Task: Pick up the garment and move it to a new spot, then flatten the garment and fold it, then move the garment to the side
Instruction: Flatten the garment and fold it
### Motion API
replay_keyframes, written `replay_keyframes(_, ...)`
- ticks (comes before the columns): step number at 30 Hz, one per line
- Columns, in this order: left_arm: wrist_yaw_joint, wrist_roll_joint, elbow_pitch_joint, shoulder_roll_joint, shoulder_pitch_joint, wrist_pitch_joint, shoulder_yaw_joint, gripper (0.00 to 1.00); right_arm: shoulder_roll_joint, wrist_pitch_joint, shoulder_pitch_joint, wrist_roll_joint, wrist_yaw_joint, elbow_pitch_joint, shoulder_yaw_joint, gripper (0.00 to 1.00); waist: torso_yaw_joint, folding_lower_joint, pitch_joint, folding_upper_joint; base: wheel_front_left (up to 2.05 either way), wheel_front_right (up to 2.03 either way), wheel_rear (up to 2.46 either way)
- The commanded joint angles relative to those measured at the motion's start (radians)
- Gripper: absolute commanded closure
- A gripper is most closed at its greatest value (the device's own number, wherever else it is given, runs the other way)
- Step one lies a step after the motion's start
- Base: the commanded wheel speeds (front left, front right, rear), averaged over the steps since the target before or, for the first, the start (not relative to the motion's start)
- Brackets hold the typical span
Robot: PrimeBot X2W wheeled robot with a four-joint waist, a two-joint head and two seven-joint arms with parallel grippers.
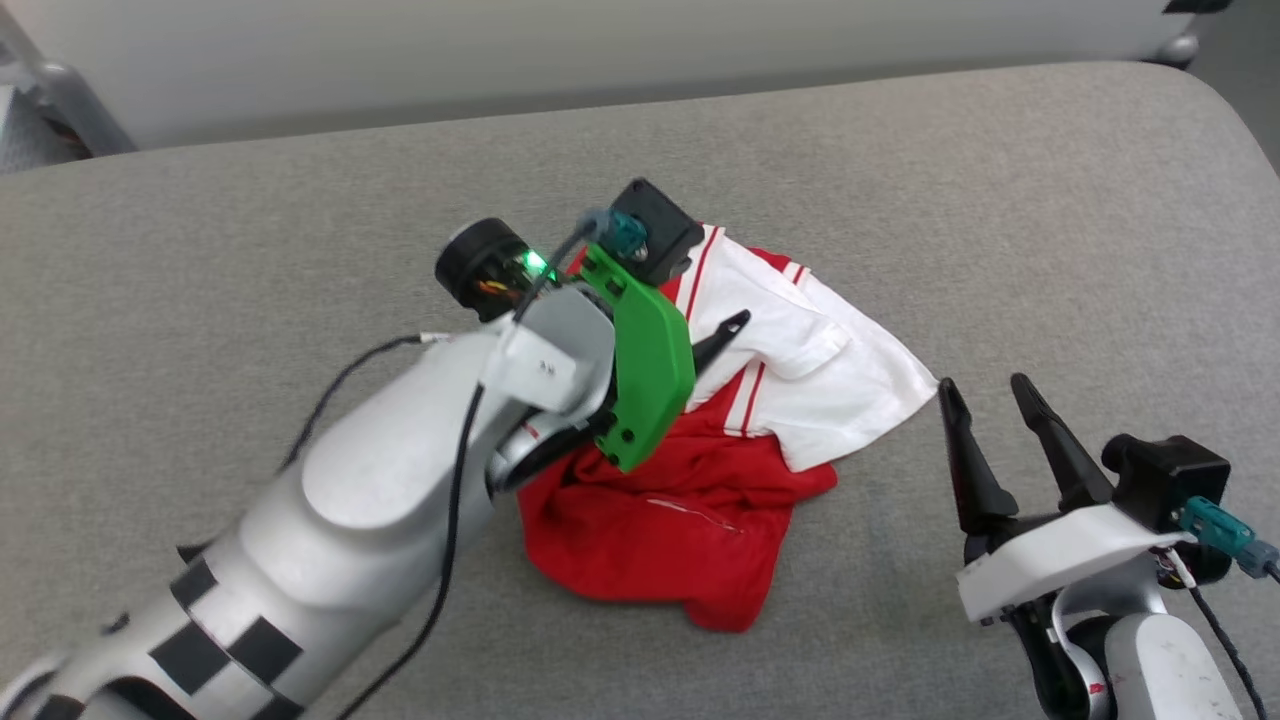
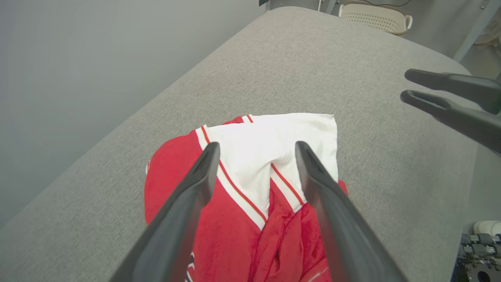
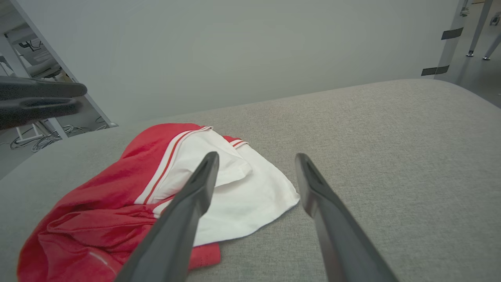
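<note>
Cloth in a heap is what greets you from the head view: the red jersey-style shirt with white short sleeves and red-and-white striped trim point(image 1: 660, 540) lies crumpled about the middle of the grey fabric-covered worktop point(image 1: 1000, 200), well in from its far edge and its rounded far right corner. The left gripper point(image 1: 720, 345) hangs over the shirt's upper part, mostly behind its green bracket, while the right gripper point(image 1: 983, 390) hovers just beside the white sleeve, above bare worktop, fingers apart. In the left wrist view the left gripper point(image 2: 257, 145) is spread wide above the shirt point(image 2: 172, 184), framing the white sleeve and clamping nothing; the right gripper point(image 2: 407, 85) shows off to one side, also parted. In the right wrist view the right gripper point(image 3: 256, 156) is open over the sleeve's corner, the shirt point(image 3: 117, 184) bunched to its left, and the left gripper point(image 3: 80, 97) hovers above. I'd judge the job barely begun: nothing is gripped, and flattening, folding and moving aside are all left.
</note>
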Motion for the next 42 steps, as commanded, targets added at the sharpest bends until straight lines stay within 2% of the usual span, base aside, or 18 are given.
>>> replay_keyframes(1, -0.002, -0.052, 0.018, 0.027, -0.051, 0.05, -0.027, 0.0, 0.006, -0.01, -0.025, -0.003, -0.001, -0.008, 0.018, 0.0, -0.088, 0.0, 0.071, 0.0, 0.0, 0.0, 0.0)
replay_keyframes(4, -0.002, -0.162, 0.038, 0.063, -0.149, 0.159, -0.099, 0.0, 0.013, -0.024, -0.049, 0.003, -0.001, -0.006, 0.056, 0.0, -0.136, 0.0, 0.103, 0.0, 0.0, 0.0, 0.0)
replay_keyframes(8, -0.002, -0.26, 0.062, 0.083, -0.237, 0.244, -0.167, 0.0, 0.02, -0.04, -0.073, 0.013, -0.001, 0.009, 0.088, 0.0, -0.182, 0.0, 0.138, 0.0, 0.0, 0.0, 0.0)
replay_keyframes(12, -0.002, -0.309, 0.086, 0.091, -0.299, 0.281, -0.23, 0.0, 0.024, -0.058, -0.091, 0.021, -0.001, 0.034, 0.107, 0.0, -0.214, 0.0, 0.169, 0.0, 0.0, 0.0, 0.0)
replay_keyframes(17, -0.002, -0.349, 0.098, 0.094, -0.326, 0.272, -0.309, 0.0, 0.026, -0.084, -0.104, 0.036, -0.001, 0.07, 0.111, 0.0, -0.23, 0.0, 0.185, 0.0, 0.0, 0.0, 0.0)
replay_keyframes(27, -0.002, -0.344, 0.158, 0.099, -0.359, 0.196, -0.386, 0.0, 0.027, -0.106, -0.124, 0.057, -0.001, 0.118, 0.118, 0.0, -0.221, 0.0, 0.183, 0.0, 0.0, 0.0, 0.0)
replay_keyframes(41, -0.002, -0.269, 0.172, 0.123, -0.35, 0.227, -0.415, 0.0, 0.027, -0.118, -0.138, 0.074, -0.001, 0.137, 0.135, 0.0, -0.226, 0.0, 0.209, 0.0, 0.0, 0.0, 0.0)
replay_keyframes(42, -0.002, -0.269, 0.17, 0.124, -0.347, 0.231, -0.415, 0.4, 0.027, -0.119, -0.139, 0.074, -0.001, 0.139, 0.134, 0.0, -0.226, 0.0, 0.211, 0.0, 0.0, 0.0, 0.0)
